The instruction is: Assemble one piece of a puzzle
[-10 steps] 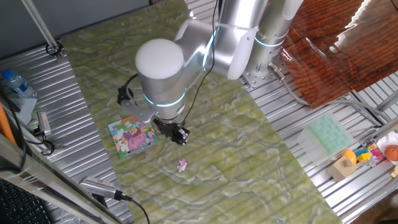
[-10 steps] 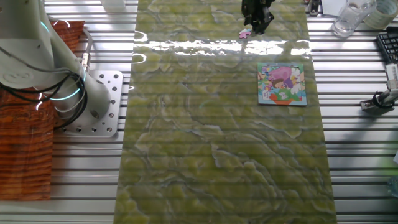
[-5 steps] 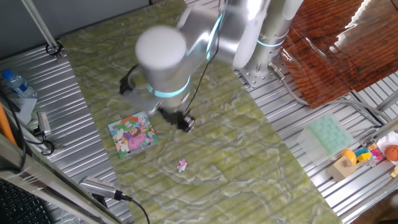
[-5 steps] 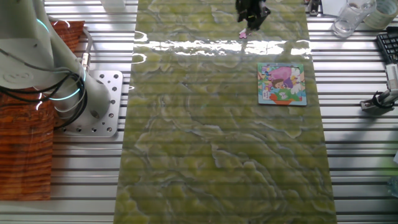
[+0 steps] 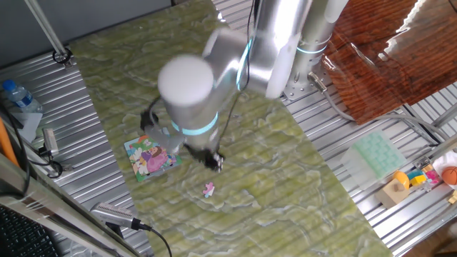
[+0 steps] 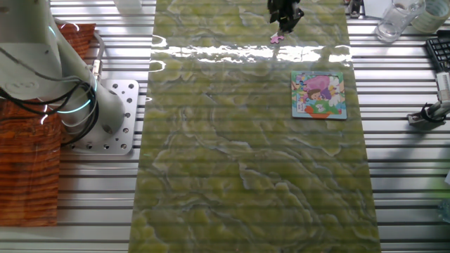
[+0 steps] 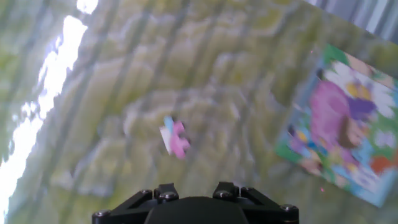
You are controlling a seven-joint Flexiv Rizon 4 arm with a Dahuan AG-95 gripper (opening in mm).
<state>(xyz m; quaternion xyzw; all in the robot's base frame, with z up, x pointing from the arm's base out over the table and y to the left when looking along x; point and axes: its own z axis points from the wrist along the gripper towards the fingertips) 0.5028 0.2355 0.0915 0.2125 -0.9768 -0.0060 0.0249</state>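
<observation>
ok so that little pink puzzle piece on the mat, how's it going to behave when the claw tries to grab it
The piece is tiny and lies flat on the green mat, so it is probably very light and hard to get fingers under. Pushed from the side, it would likely slide or spin rather than tip. Its knobbed, irregular outline suggests an off-centre pinch could twist it. It looks like stiff card, though the hand view is blurred.

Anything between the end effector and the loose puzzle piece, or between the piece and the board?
Nothing visible. The end effector hangs above the piece with only bare green mat between, and the stretch to the puzzle is bare mat too.
</observation>
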